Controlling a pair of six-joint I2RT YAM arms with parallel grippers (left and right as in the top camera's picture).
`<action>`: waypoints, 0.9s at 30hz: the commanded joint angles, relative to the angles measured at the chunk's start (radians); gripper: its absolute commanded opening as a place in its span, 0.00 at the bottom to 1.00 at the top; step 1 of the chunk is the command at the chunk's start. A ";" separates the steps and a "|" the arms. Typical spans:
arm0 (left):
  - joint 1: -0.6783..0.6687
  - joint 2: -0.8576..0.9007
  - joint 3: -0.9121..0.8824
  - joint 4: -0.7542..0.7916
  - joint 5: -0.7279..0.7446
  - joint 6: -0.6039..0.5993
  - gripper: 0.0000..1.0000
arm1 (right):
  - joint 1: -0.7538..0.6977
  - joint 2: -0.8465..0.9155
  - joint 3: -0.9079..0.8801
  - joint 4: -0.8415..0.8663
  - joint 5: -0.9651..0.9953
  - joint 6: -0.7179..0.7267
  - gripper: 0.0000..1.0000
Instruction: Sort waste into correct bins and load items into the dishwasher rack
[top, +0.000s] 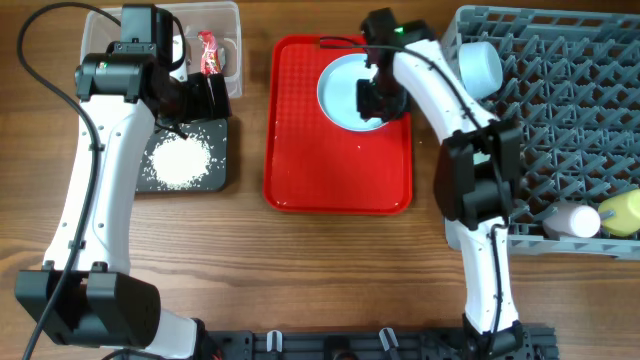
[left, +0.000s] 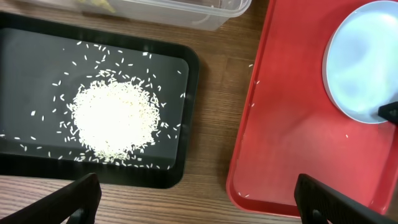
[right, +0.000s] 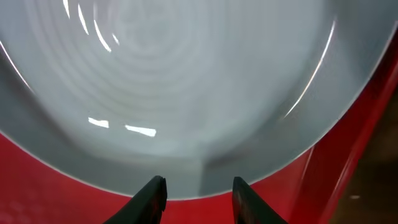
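Note:
The pale blue round plate (top: 343, 90) lies at the far end of the red tray (top: 320, 170). My right gripper (top: 378, 103) is low over the plate's right edge. In the right wrist view its jaws (right: 198, 193) stand a little apart, with the plate's rim (right: 199, 180) showing in the gap and neither finger pressing on it. My left gripper (top: 205, 95) is wide open and empty (left: 202, 205) high above the far right corner of the black tray (left: 189, 124). A heap of rice (top: 180, 160) lies in the black tray. A red wrapper (top: 209, 52) lies in the clear tub (top: 232, 20).
The grey dishwasher rack (top: 560, 130) fills the right side. It holds a pale round vessel (top: 480, 65) at its far left, and a yellow cup (top: 622, 212) beside a white rounded item (top: 570, 220) at its near edge. A few stray grains dot the red tray.

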 joint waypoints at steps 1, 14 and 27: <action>0.004 0.007 -0.004 0.002 0.005 -0.010 1.00 | 0.004 -0.038 -0.029 -0.009 0.084 0.094 0.37; 0.004 0.007 -0.004 0.002 0.005 -0.010 1.00 | -0.044 -0.033 -0.135 0.069 0.033 0.212 0.33; 0.004 0.007 -0.004 0.002 0.005 -0.010 1.00 | -0.047 -0.089 -0.144 0.158 0.037 0.108 0.04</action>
